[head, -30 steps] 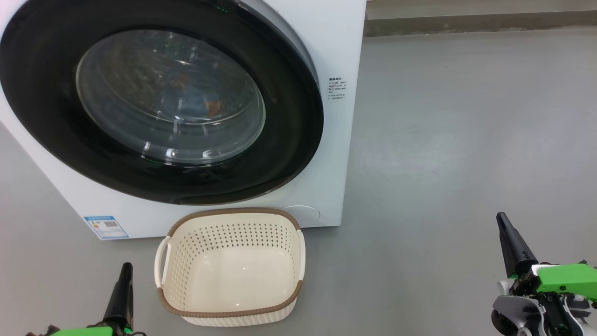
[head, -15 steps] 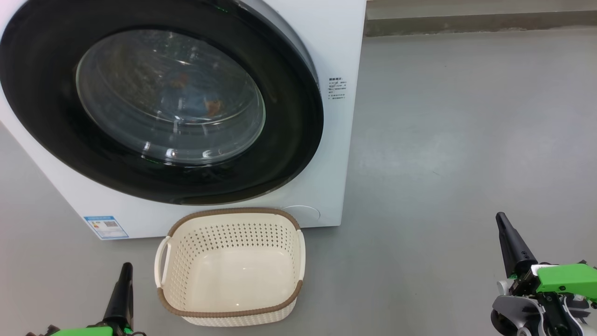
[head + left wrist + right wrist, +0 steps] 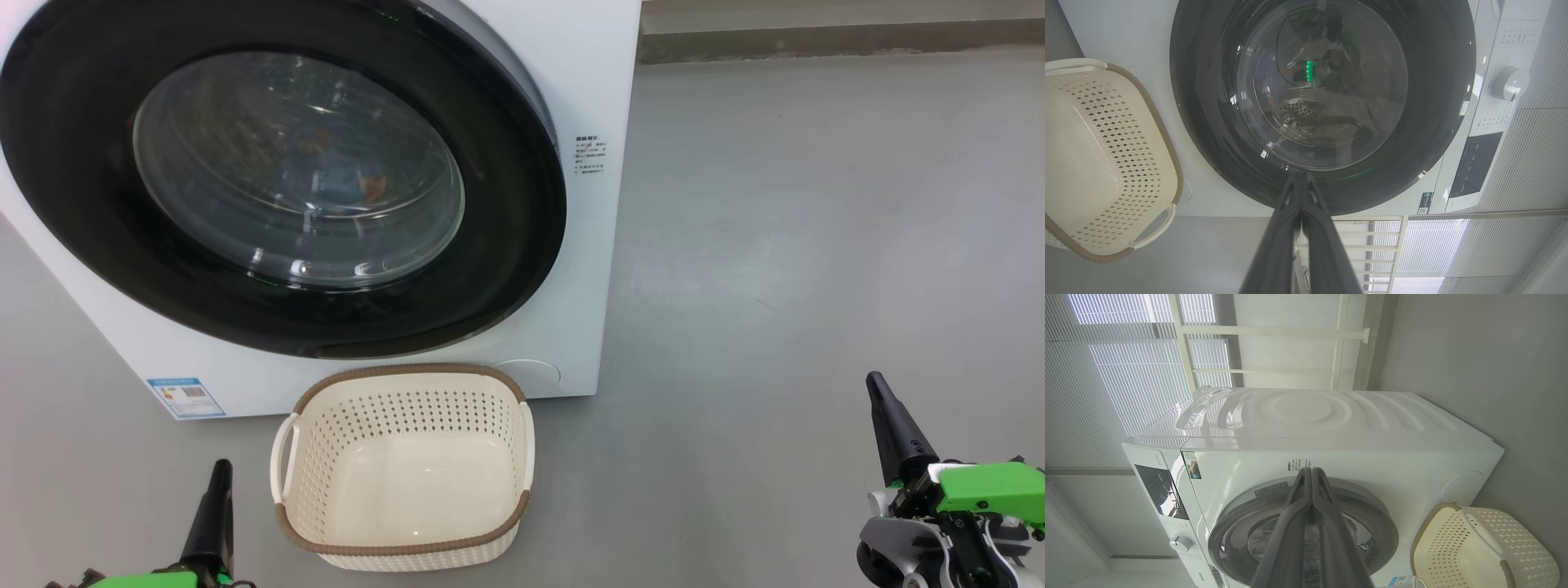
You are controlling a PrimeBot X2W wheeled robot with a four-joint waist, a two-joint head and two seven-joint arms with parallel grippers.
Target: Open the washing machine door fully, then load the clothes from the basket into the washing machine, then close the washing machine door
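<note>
**Washing machine door** (image 3: 506, 204): round, with a glossy black rim and a bulging glass centre. It sits shut against the front of the washing machine (image 3: 592, 90), up and ahead of both end effectors and touched by neither.

**Clothes** (image 3: 343, 175): light blue fabric with orange-brown patches, dimly visible through the door glass, inside the drum.

**Basket** (image 3: 408, 369): cream, perforated, brown-rimmed. It stands on the floor (image 3: 775, 245) just before the machine's lower front edge, with its far rim near the white front panel.

**Left end effector** (image 3: 220, 469): fingers pressed together, gripping nothing. It is low at the robot's left, just beside the basket's left handle but apart from it. The fingers point up toward the machine, and in the left wrist view they line up with the door's black rim.

**Right end effector** (image 3: 878, 388): fingers pressed together, gripping nothing. It is low at the robot's right and leans slightly inward, well apart from the basket and the machine.

**Room:** a wide stretch of grey floor runs from the machine's right edge to a low ledge (image 3: 816, 37) at the back. A blue label sticker (image 3: 185, 398) marks the machine's lower left front.
</note>
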